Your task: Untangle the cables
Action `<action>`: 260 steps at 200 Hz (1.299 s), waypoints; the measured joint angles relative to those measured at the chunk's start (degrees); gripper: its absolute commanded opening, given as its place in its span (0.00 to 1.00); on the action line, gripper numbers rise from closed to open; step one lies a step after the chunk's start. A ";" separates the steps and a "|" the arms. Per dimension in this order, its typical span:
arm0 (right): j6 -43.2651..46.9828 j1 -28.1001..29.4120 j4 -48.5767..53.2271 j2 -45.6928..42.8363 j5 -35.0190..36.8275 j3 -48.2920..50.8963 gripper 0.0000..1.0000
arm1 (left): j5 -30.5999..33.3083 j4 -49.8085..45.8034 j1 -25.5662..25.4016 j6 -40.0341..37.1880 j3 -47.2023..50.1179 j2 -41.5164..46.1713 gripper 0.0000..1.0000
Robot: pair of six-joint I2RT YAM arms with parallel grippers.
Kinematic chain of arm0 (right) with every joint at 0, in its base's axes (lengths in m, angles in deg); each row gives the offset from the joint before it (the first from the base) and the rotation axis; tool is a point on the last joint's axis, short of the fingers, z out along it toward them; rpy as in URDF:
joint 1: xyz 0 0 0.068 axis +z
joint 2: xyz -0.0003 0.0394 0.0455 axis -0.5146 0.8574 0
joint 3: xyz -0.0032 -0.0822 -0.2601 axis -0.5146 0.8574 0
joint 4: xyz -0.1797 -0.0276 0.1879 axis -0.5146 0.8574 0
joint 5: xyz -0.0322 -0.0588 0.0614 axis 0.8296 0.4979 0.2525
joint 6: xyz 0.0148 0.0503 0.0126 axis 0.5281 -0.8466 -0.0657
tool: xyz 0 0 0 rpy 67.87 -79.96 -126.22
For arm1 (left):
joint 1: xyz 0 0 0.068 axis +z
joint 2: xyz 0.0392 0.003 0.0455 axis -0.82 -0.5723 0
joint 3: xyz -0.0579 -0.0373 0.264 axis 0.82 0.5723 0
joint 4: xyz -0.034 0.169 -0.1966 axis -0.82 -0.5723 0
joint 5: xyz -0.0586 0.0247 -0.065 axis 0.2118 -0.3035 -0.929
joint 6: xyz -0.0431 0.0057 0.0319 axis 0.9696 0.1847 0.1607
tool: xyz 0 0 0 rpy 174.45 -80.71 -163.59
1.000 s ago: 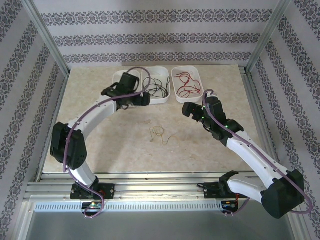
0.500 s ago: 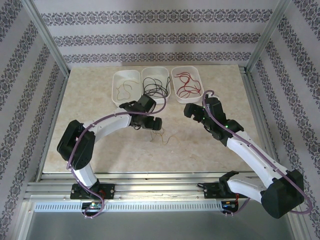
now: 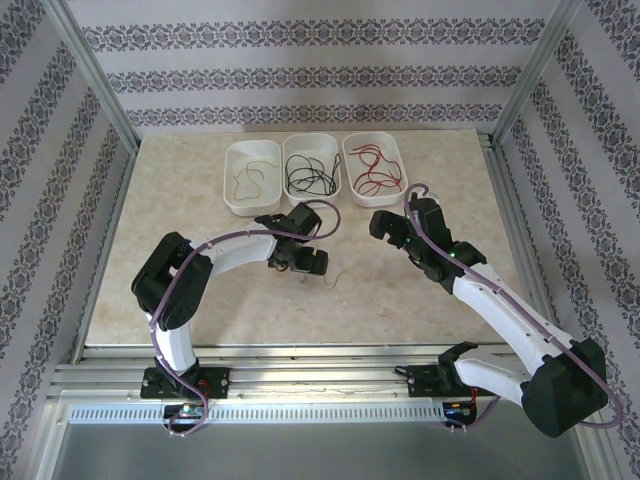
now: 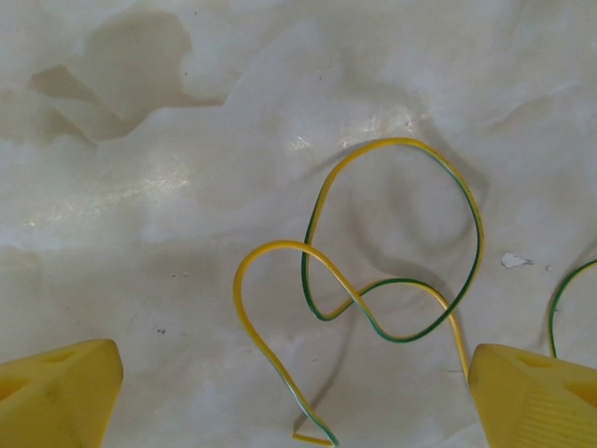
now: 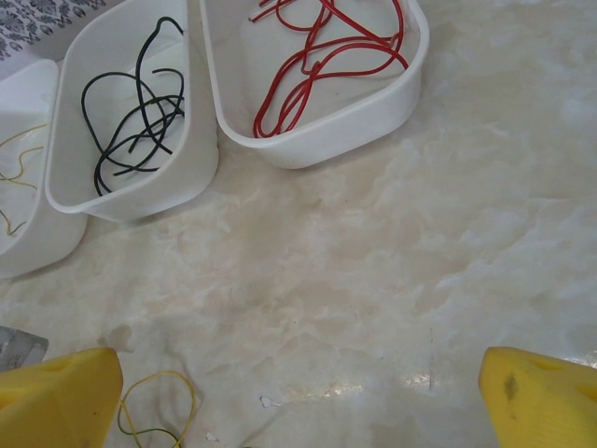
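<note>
Left wrist: both jaws released, yellow-green cable (image 4: pixel 401 141) looped on open tabletop (image 4: pixel 187 112) between left ones.

Beige marbled table (image 3: pixel 170 200), white trays side by side at upper centre of the frame, left tray (image 3: pixel 245 207), middle tray (image 3: pixel 312 138), right tray (image 3: pixel 372 200), patterned wallpaper (image 3: pixel 300 80) behind, metal post (image 3: pixel 95 75) upper left.

In the top view the yellow-green cable (image 3: pixel 340 279) near the middle of the bench (image 3: pixel 200 300) is largely covered by the left hand (image 3: pixel 302 264), and only a thin tail is seen beside it. In the left wrist view a further green strand (image 4: pixel 554 313) is cut off by the right edge and the fingertips (image 4: pixel 58 390) by the bottom edge. In the right wrist view the leftmost tray (image 5: pixel 28 233) is cut by the left edge, the red cables (image 5: pixel 317 61) by the top edge, and the yellow-green loop by the bottom edge.
</note>
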 measured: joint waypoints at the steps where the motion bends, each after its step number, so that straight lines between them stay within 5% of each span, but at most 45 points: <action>1: -0.02 0.00 0.00 0.00 -0.02 0.00 0.98 | 0.00 0.00 0.00 0.00 -0.04 -0.07 0.93; 56: -0.02 0.00 0.00 -0.02 -0.02 0.02 0.98 | -0.59 1.79 -1.25 0.11 -1.88 -2.40 0.86; 155: -0.04 0.00 0.00 -0.44 -0.07 0.90 0.98 | 0.20 2.60 -1.55 1.53 -3.08 -4.85 0.58; 230: -0.04 -0.76 -0.02 -0.44 -0.09 0.92 0.98 | 4.24 1.44 -1.42 1.33 -5.55 -7.19 0.00; 260: -0.02 -1.36 -0.02 -0.44 -0.09 0.92 0.98 | 4.70 1.68 -1.38 1.07 -5.60 -6.75 0.00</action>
